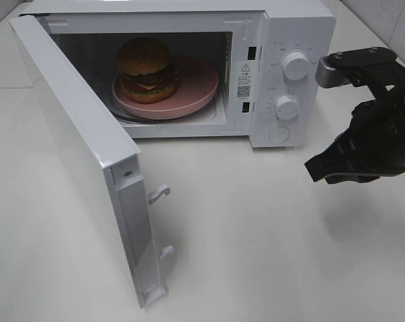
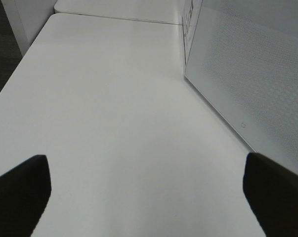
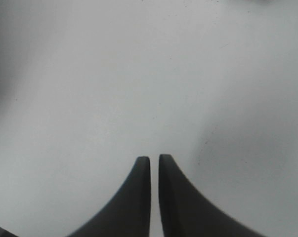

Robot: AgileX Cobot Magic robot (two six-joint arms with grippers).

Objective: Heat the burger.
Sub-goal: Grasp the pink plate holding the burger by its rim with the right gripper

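The burger [image 1: 146,68], with a glossy brown bun, dark patty, cheese and lettuce, sits on a round pink plate [image 1: 195,90] inside the white microwave [image 1: 296,27]. The microwave's door [image 1: 74,144] stands wide open, swung out toward the front left. My right gripper [image 1: 314,168] hangs shut above the table, to the right of the microwave; the right wrist view shows its tips [image 3: 154,159] nearly touching over bare table. My left gripper [image 2: 146,190] is open and empty over the table, beside the door's outer face [image 2: 252,84]; the exterior view does not show it.
Two white knobs [image 1: 295,65] and a round button sit on the microwave's right panel. Two latch hooks [image 1: 158,194] stick out from the door's edge. The white table [image 1: 269,248] spreads in front, and its left edge [image 2: 13,81] shows in the left wrist view.
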